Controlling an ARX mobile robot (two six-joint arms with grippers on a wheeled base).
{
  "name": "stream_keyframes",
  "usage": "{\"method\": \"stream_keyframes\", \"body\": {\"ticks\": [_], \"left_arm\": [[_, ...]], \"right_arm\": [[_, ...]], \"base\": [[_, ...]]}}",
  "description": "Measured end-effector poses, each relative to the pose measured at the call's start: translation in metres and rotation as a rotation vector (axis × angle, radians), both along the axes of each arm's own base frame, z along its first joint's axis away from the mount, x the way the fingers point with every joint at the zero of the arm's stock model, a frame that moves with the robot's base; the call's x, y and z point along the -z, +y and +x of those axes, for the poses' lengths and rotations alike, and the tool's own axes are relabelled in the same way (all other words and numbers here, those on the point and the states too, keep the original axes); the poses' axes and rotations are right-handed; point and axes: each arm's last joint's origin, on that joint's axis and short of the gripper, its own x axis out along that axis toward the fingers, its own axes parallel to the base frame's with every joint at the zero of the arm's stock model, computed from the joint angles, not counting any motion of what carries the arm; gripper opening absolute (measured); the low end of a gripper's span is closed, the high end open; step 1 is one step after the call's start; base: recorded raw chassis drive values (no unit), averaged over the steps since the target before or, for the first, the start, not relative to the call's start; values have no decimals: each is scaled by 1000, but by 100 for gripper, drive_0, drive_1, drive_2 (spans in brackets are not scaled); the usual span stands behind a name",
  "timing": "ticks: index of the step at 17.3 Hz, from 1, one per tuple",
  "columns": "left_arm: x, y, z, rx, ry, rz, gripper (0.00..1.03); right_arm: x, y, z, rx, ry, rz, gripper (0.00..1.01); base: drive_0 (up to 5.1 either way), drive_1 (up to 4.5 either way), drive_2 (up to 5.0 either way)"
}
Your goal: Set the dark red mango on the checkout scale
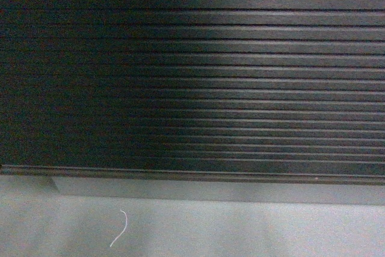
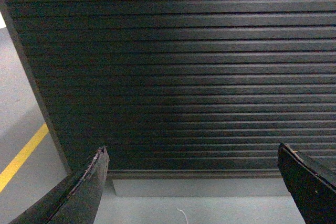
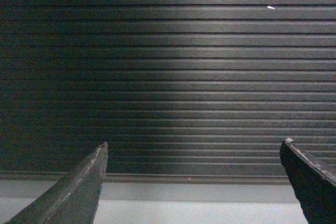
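Filling nearly the whole head view is the checkout [image 1: 192, 70], seen only as its black, horizontally ribbed front, which stands on a grey plinth [image 1: 216, 189] above a pale grey floor [image 1: 252, 230]. A thin white thread [image 1: 121, 229] lies curled on that floor near the plinth. The dark red mango and the scale show in no view, and the worktop itself is out of sight above. In the left wrist view the left gripper [image 2: 194, 182] faces the ribbed front with its dark fingers [image 2: 86, 190] spread wide and nothing between them; a yellow line [image 2: 21, 156] runs across the floor past the checkout's corner. The right gripper [image 3: 194, 182] likewise points at the front, its fingers [image 3: 79, 190] wide apart and empty.
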Motion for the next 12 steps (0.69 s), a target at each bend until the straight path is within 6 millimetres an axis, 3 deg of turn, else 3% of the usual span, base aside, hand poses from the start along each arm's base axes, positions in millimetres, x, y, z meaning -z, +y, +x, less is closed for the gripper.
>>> {"method": "stream_keyframes", "body": {"ticks": [3, 12], "left_arm": [[0, 0, 0, 0, 0, 0, 98], [0, 0, 0, 0, 1, 0, 98]], "right_arm": [[0, 0, 0, 0, -2, 0, 98], [0, 0, 0, 0, 0, 0, 98]], "base": [[-8, 425, -442], [0, 0, 0]]}}
